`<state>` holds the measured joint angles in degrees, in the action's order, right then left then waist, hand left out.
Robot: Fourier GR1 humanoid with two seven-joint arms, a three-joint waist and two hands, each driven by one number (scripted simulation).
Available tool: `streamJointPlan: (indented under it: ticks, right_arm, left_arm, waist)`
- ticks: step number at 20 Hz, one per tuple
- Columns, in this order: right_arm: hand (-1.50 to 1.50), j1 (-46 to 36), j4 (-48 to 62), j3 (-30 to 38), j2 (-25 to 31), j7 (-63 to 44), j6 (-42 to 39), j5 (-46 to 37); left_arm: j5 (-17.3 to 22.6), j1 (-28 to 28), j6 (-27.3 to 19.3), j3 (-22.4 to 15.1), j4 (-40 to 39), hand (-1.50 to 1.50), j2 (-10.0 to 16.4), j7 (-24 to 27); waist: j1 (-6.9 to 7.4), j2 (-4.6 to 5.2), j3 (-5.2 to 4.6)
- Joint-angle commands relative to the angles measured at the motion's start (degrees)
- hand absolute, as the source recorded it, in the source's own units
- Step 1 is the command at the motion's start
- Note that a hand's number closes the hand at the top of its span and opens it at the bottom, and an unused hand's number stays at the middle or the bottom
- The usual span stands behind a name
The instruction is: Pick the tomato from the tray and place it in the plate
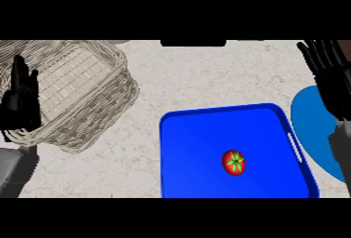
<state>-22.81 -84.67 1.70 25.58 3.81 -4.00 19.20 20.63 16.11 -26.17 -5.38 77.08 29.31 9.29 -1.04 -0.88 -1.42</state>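
speckled beige counter (192, 79); red round tomato (234, 162) on blue rectangular tray (205, 139), blue round plate (308, 123) beside it. fingers straight on left hand (19, 102), right hand (332, 69).

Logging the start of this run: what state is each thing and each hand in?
Blue rectangular tray: lying flat.
Small red tomato: on that tray, untouched.
Left hand: open, resting, left edge.
Right hand: open, resting, upper right.
Blue round plate: no tomato, partly hidden by that hand.
Woven wicker basket: upright.
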Motion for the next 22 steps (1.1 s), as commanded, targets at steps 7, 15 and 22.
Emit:
streamJointPlan:
  ticks: [7, 15, 22]
  right_arm:
    - [1.50, 0.4, -1.5, -0.8, 17.6, -0.5, -3.3, -15.6]
    - [-1.50, 9.8, -0.2, 5.5, 0.7, 9.4, 9.1, -8.7]
    - [-1.50, 15.6, -3.1, 3.1, 10.5, 8.1, 1.6, -13.4]
  left_arm:
    - [1.9, -4.8, 9.1, -8.1, -2.8, 0.00, -4.4, -9.4]
    - [3.7, -10.3, 13.0, -10.0, -1.6, 0.00, -7.6, -15.0]
    - [4.2, -11.4, 15.9, -8.6, 0.7, 0.00, -6.4, -17.7]
  waist:
    - [-2.14, 2.78, -0.45]
    - [-0.27, 1.27, 1.50]
    - [-0.92, 0.97, 1.11]
